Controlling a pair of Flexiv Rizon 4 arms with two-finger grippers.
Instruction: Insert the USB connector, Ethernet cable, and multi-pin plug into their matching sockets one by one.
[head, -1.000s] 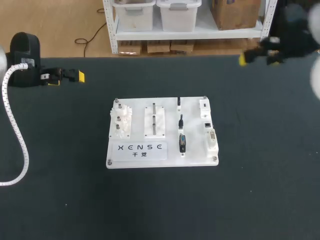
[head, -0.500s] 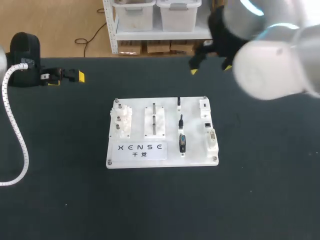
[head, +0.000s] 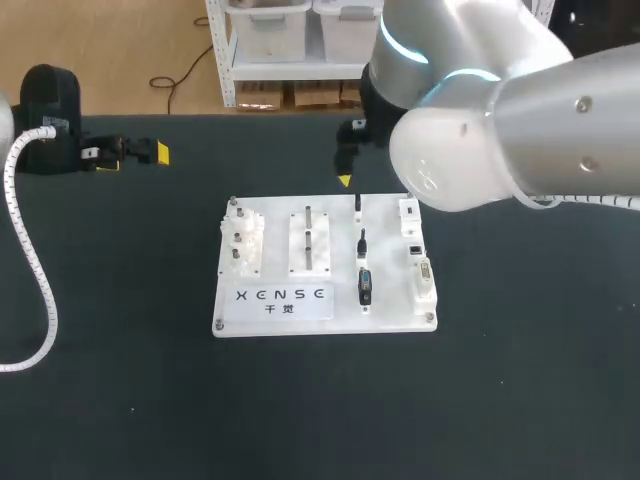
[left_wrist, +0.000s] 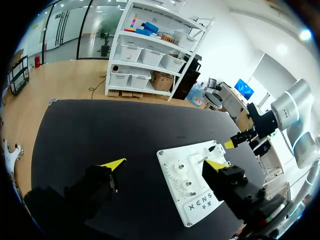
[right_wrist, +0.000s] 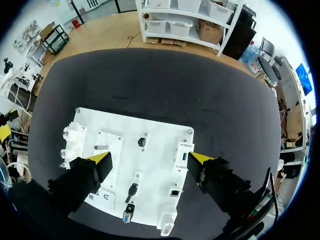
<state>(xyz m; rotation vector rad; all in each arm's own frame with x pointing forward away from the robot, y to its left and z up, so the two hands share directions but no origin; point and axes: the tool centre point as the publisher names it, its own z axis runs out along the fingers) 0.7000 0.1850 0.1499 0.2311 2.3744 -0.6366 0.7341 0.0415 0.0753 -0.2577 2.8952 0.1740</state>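
Right tool (right_wrist: 150, 158): hovering, fingers apart, over the board (right_wrist: 159, 131).
USB connector (right_wrist: 142, 142): standing just ahead, between the fingers.
Left tool (left_wrist: 166, 163): sitting apart, far-left bench edge.

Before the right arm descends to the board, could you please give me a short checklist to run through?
1. Right tool open and empty: ok.
2. Right tool pointing down at the white board: ok.
3. USB connector, Ethernet cable and multi-pin plug not yet plugged in: ok.
4. Sockets unobstructed: ok.
5. Left tool open, away from the board: ok.
6. Plug orientation matches sockets: cannot tell.
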